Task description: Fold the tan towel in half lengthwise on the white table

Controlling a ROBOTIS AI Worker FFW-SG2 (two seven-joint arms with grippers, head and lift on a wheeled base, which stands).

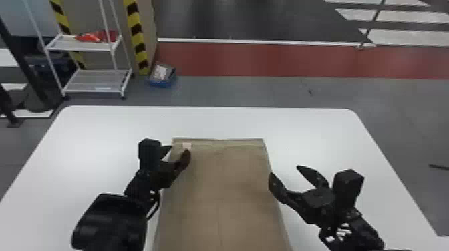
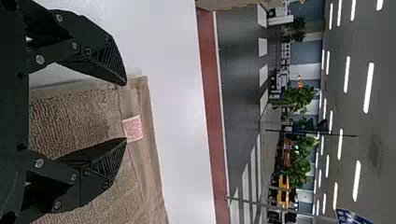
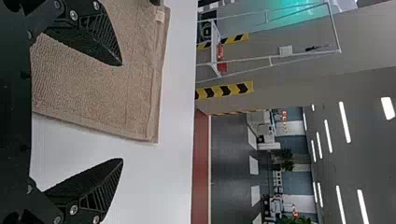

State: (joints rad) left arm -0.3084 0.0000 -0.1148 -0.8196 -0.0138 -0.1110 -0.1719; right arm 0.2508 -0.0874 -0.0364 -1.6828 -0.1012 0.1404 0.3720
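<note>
One tan towel (image 1: 222, 187): flat on the white table (image 1: 300, 128).
Pale tag (image 1: 187, 145): near its far left corner.
Left gripper (image 1: 179, 149): fingers part open, at that corner.
Right gripper (image 1: 285, 170): fingers wide, by its right edge.
White rack (image 1: 97, 90): beyond the table.

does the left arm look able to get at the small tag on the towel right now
Probably yes. The left gripper is part open, its fingertips close to the tag near the far edge of the towel, and nothing seems to lie over the tag.
</note>
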